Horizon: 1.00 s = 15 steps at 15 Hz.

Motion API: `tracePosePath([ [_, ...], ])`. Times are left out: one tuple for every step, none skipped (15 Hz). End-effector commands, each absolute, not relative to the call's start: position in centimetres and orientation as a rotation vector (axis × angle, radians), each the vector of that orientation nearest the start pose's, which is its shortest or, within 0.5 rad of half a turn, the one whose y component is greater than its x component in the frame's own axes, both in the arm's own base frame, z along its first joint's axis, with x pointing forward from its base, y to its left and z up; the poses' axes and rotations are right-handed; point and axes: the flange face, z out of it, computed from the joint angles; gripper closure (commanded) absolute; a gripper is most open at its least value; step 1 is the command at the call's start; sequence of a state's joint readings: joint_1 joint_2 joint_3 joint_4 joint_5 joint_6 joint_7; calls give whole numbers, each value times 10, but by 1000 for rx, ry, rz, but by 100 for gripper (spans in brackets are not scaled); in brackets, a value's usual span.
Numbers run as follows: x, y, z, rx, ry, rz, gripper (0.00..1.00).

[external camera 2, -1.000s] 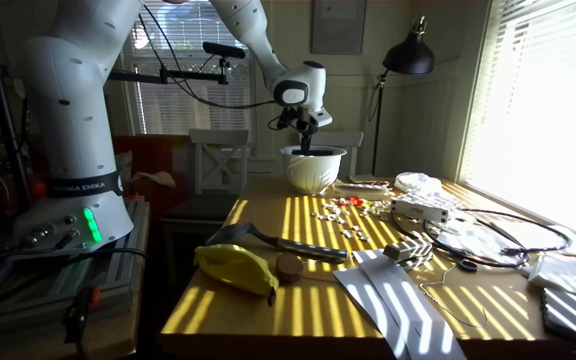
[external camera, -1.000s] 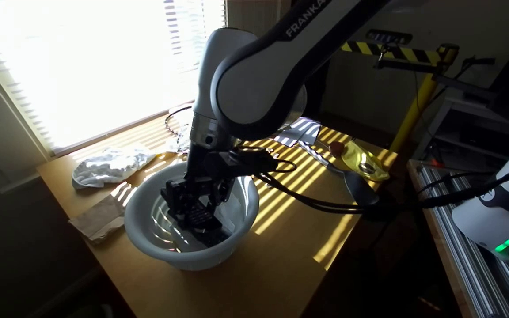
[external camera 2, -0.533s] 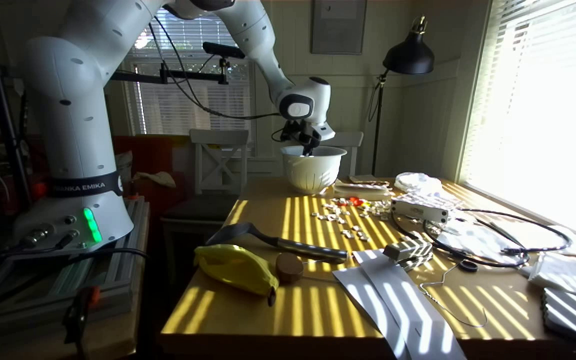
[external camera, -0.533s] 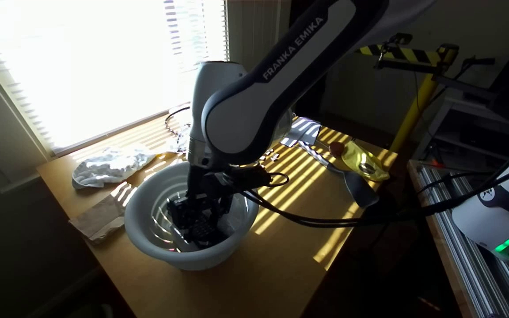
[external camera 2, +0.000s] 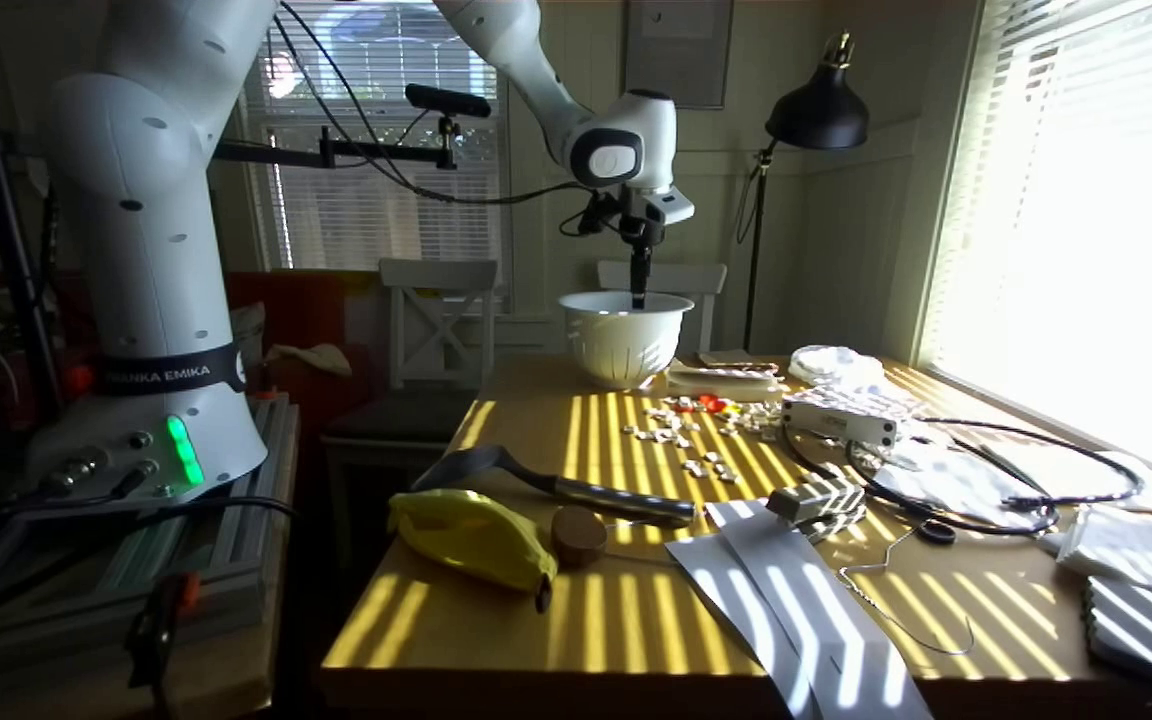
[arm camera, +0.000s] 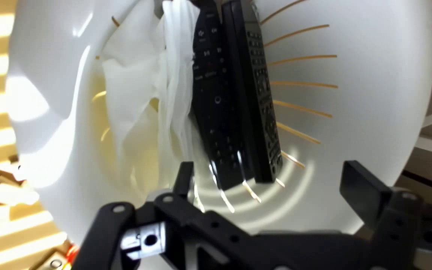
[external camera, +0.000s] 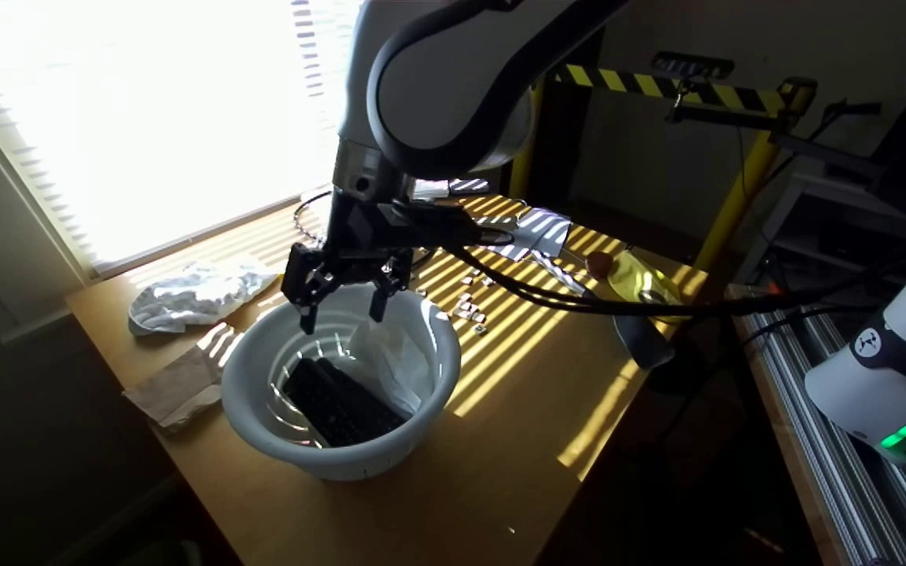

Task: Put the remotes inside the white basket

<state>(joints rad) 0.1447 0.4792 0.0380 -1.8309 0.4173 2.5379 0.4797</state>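
Black remotes (arm camera: 244, 97); white basket (external camera 2: 626, 342); black pincer (external camera: 343, 316); yellow-and-black striped tape (external camera: 650, 85).

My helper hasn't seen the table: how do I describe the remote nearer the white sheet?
On the table stands a slotted white basket. Inside, look for the crumpled white sheet. Yours is the black remote right beside it, with a small circle mid-face; the farther remote shows a broad blank side along its keys.

Sunlight (external camera 2: 594, 625) stripes the table (external camera 2: 526, 412) beside a glaring window (external camera 2: 1096, 250), a seemingly white chair (external camera 2: 436, 272) in shadow.
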Motion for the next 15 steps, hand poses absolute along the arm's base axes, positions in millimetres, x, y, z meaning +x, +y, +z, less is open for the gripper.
tracePosePath([
  [626, 39, 340, -2634, 1034, -250, 0],
  [619, 7, 340, -2661, 1109, -280, 0],
  [610, -20, 336, -2693, 1150, -295, 0],
  [601, -46, 330, -2717, 1207, -318, 0],
  [593, -69, 323, -2736, 1270, -337, 0],
  [587, -91, 313, -2746, 1337, -360, 0],
  [580, -110, 302, -2758, 1407, -381, 0],
  [572, -124, 289, -2779, 1475, -380, 0],
  [563, -135, 275, -2816, 1540, -359, 0],
  [552, -144, 265, -2848, 1597, -352, 0],
  [541, -152, 255, -2884, 1660, -316, 0],
  [530, -159, 252, -2914, 1726, -282, 0],
  [518, -167, 253, -2943, 1794, -254, 0],
  [506, -173, 256, -2971, 1853, -218, 0],
  [492, -177, 257, -2998, 1898, -180, 0],
])
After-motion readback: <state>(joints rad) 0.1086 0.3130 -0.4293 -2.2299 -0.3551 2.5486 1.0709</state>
